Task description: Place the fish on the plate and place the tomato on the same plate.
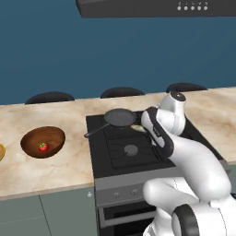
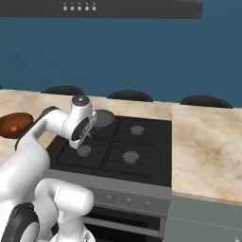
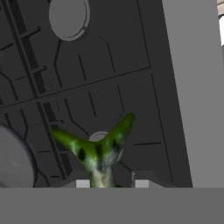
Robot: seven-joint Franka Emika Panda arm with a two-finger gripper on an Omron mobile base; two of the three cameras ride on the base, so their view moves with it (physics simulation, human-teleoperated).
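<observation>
Hand (image 3: 109, 183) low over the black stove (image 3: 109, 78) in the hand view, bottom centre of the frame. Fish (image 3: 98, 151) sticking up between the two finger tips, forked green tail spread toward mid-frame, paler mottled body running down into the tips. Fingers close together and apparently clamped on the fish body, though the contact itself sits at the frame's bottom edge and is partly cut off. Fish hanging above the grate and a burner cap, not lying on the stove as far as can be told.

Left base view: arm bent over the stove, wrist at centre right of the frame, hand itself hidden behind the arm; a sliver of pale green fish (image 1: 137, 127) just beside the wrist, right next to the frying pan (image 1: 120, 117) at the stove's back left. Brown wooden bowl (image 1: 43, 141) on the counter (image 1: 69, 166) at left of frame, tomato (image 1: 43, 147) inside it. Yellow rim of the plate (image 1: 1, 151) barely cut in at the far left edge, beside the bowl.

Right base view: wrist over the stove's left rear area, small green bit of fish (image 2: 90, 134) under it. Bowl with the tomato (image 2: 13, 127) at the left edge.
</observation>
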